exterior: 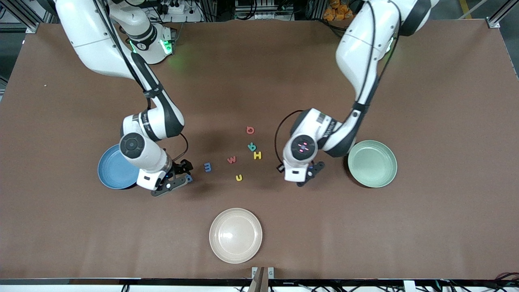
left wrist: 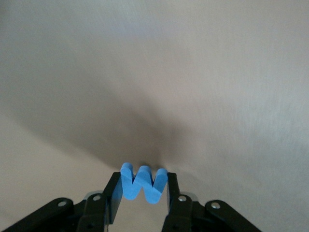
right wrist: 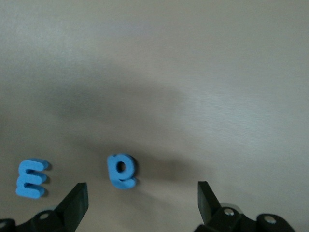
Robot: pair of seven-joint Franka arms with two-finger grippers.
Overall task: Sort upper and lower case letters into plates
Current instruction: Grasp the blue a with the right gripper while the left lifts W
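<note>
Letters (exterior: 243,156) on brown table (exterior: 425,211)

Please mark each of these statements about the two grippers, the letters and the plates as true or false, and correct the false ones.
1. The left gripper is shut on a blue W-shaped letter. True.
2. The right gripper is shut on a small blue letter. False: its fingers are open, the letter lying on the table between them.
3. The pale mint green plate holds several letters. False: no letter is in it.
4. The cream-white plate is nearest to the front camera. True.
</note>
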